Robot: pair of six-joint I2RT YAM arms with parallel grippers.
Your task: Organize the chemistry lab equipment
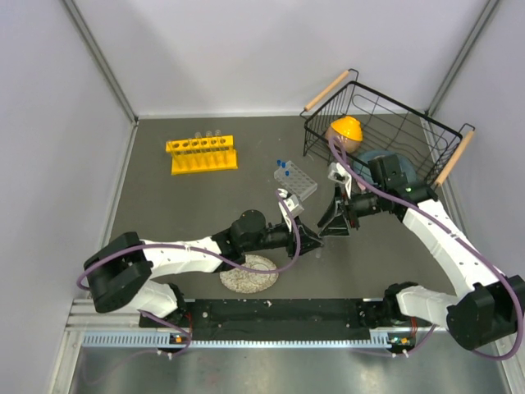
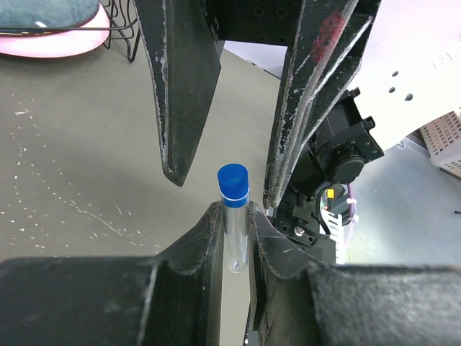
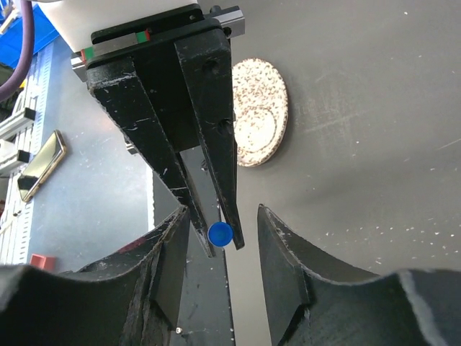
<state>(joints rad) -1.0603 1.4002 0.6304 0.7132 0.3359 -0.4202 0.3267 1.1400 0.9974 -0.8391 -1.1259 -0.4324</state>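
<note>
My left gripper (image 2: 234, 210) is shut on a short clear blue-capped vial (image 2: 233, 189) and holds it upright above the table. My right gripper (image 3: 223, 212) is open, tip to tip with the left one, and its fingers (image 2: 180, 108) flank the vial's blue cap (image 3: 220, 233) without touching it. In the top view the two grippers meet mid-table, left (image 1: 314, 242) and right (image 1: 332, 228). The yellow tube rack (image 1: 202, 154) holds glass test tubes at the back left. The clear grid rack (image 1: 296, 181) holds blue-capped vials.
A black wire basket (image 1: 385, 135) with wooden handles stands at the back right, holding a yellow and pink object (image 1: 345, 131) and a dark bowl. A round speckled plate (image 1: 248, 274) lies near the front edge, under the left arm; it also shows in the right wrist view (image 3: 259, 112).
</note>
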